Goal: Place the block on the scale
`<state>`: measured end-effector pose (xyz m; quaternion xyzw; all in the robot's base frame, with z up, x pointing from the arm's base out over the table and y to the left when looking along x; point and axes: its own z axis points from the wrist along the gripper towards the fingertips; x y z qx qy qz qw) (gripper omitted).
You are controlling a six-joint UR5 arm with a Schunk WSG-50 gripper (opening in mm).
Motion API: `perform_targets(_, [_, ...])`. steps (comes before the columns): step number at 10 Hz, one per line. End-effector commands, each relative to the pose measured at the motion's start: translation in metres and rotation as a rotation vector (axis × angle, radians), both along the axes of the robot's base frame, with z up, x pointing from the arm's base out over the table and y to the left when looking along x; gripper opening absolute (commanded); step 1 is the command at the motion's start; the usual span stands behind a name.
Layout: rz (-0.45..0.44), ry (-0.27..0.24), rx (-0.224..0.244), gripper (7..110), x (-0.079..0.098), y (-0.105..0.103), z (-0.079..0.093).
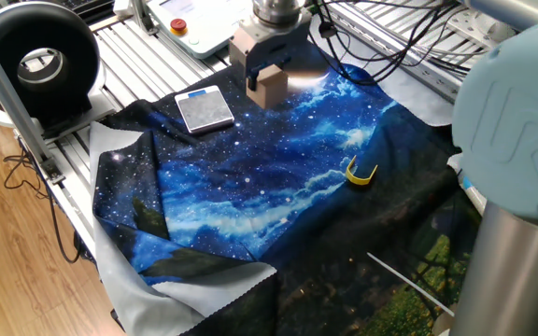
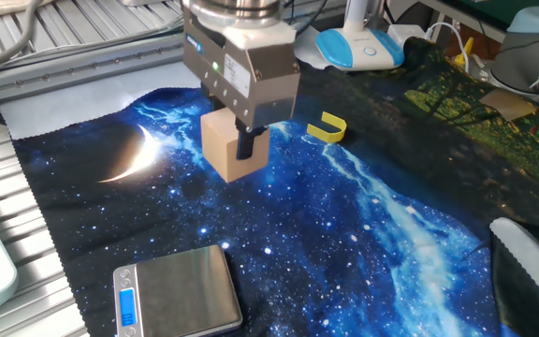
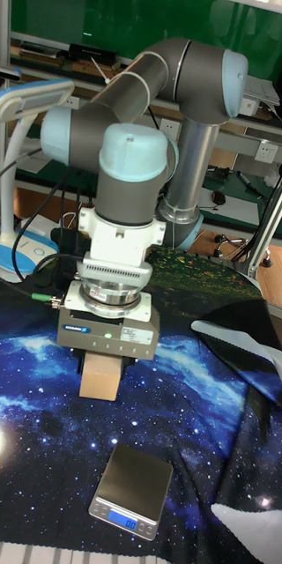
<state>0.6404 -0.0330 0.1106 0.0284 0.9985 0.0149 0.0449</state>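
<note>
The gripper (image 2: 247, 140) is clamped on the block (image 2: 227, 142), its dark fingers pinching opposite faces of the tan cube so that the cube hangs from them clear of the starry blue cloth (image 2: 363, 234), with its shadow on the fabric below; held this high, the block can travel sideways without dragging or rucking the cloth. The scale (image 2: 178, 290) lies flat on the cloth, off to one side of the tool and lower, well apart from it, its silvery platform bare and its blue strip on the edge facing away from the gripper in the other fixed view. By my reading the carry across is the step in hand, and the block must arrive above the platform before coming down. Between tool and scale there is only open cloth, nothing to bump. A yellow clip (image 2: 327, 126) sits on the far side of the gripper from the scale, and a white-and-blue device (image 2: 361, 47) stands beyond that, both out of the likely path
</note>
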Motion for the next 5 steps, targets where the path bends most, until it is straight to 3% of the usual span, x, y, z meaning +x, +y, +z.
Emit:
perform_targets(1, [-0.032, -0.002, 0.012, 7, 0.015, 0.027, 0.011])
perform_targets(5, [-0.052, -0.026, 0.033, 7, 0.037, 0.068, 0.015])
